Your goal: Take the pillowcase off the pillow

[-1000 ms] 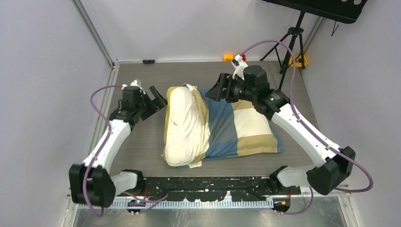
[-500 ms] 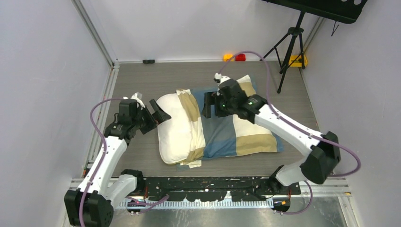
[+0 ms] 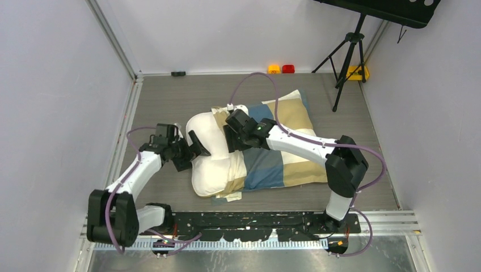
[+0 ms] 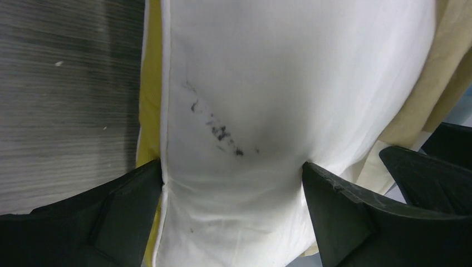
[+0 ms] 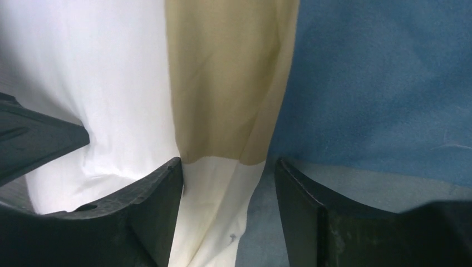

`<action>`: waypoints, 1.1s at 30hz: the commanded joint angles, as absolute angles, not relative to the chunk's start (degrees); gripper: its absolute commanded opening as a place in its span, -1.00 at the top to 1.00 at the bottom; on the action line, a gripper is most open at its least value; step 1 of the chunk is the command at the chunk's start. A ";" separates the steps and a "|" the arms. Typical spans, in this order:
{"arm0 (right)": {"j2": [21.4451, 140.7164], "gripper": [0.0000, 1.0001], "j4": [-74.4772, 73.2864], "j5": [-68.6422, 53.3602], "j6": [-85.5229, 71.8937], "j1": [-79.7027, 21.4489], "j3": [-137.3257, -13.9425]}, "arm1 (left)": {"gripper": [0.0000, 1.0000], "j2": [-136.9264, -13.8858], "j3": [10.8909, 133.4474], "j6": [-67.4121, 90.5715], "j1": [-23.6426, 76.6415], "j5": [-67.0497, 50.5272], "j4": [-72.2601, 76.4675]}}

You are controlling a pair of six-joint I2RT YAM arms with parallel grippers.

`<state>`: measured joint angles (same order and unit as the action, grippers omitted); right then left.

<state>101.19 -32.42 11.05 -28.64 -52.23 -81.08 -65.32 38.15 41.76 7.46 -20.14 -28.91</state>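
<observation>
Top external view shows the pillow (image 3: pixel 214 170) lying across the middle of the table (image 3: pixel 170 96). Its cream-white left end pokes out bare and the rest is tucked inside the checked pillowcase (image 3: pixel 266 164), which is bunched up in a tan and white ridge where the bare part starts. The left gripper (image 3: pixel 197 151) is down on the pillow's exposed left edge, and the right gripper (image 3: pixel 230 140) sits on that bunched ridge, so the two are pretty close with just the bare end between them. On the left wrist cam the pincer is spread wide, with both fingers (image 4: pixel 128 217) pressed into the white fabric and a plump chunk of pillow bulging between them. You can also see the yellow piped edge (image 4: pixel 149 105) by the left finger and a dark smudge (image 4: pixel 217 127) on the cushion. Right wrist cam is the same deal: jaws apart, fingers (image 5: pixel 147 211) straddling a fold of the cover's tan and white hem. Blue cloth lies off to the right and the bare cushion to the left.
</observation>
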 commanded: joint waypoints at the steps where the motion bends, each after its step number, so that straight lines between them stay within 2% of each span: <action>1: 99.33 -0.22 -29.38 14.72 -32.19 -52.29 -77.16 | -0.91 -70.86 37.43 42.79 7.54 -28.67 -19.11; 3: 98.31 -0.07 -28.01 14.92 -33.02 -52.29 -75.14 | -0.82 -73.44 36.98 43.59 7.56 -30.08 -15.85; 5: 97.23 0.27 -27.97 15.78 -32.79 -52.29 -74.25 | -0.51 -75.45 35.58 45.32 7.56 -31.72 -10.60; 6: 96.64 0.56 -27.79 17.06 -32.45 -52.23 -73.55 | -0.17 -75.92 34.69 46.10 7.50 -31.95 -7.87; 8: 95.10 0.91 -27.15 20.21 -31.91 -52.11 -71.76 | 0.53 -75.46 34.23 46.59 7.48 -29.56 -6.62; 10: 92.87 0.99 -27.98 23.53 -31.25 -51.96 -70.47 | 0.97 -73.35 35.90 45.28 7.47 -26.73 -9.88; 13: 87.77 1.00 -27.17 28.64 -30.16 -50.09 -65.76 | 1.00 -68.40 39.55 42.24 7.10 -20.72 -17.27; 17: 81.07 0.99 -27.45 25.64 -28.92 -41.81 -60.95 | 1.00 -62.04 40.48 40.77 3.18 -17.32 -21.50; 25: 70.36 1.00 -28.79 24.54 -29.93 -25.74 -54.79 | 1.00 -58.36 42.87 40.13 -9.10 -23.70 -26.49; 30: 66.57 0.98 -29.10 20.14 -28.83 -24.05 -54.94 | 1.00 -58.35 44.47 40.81 -9.42 -29.03 -26.04; 32: 65.65 0.68 -29.27 16.28 -28.09 -24.06 -55.58 | 1.00 -58.23 45.11 40.95 -9.41 -30.99 -26.28; 33: 65.34 0.41 -29.82 13.81 -27.76 -24.00 -56.20 | 1.00 -58.09 45.33 41.08 -9.41 -31.80 -26.25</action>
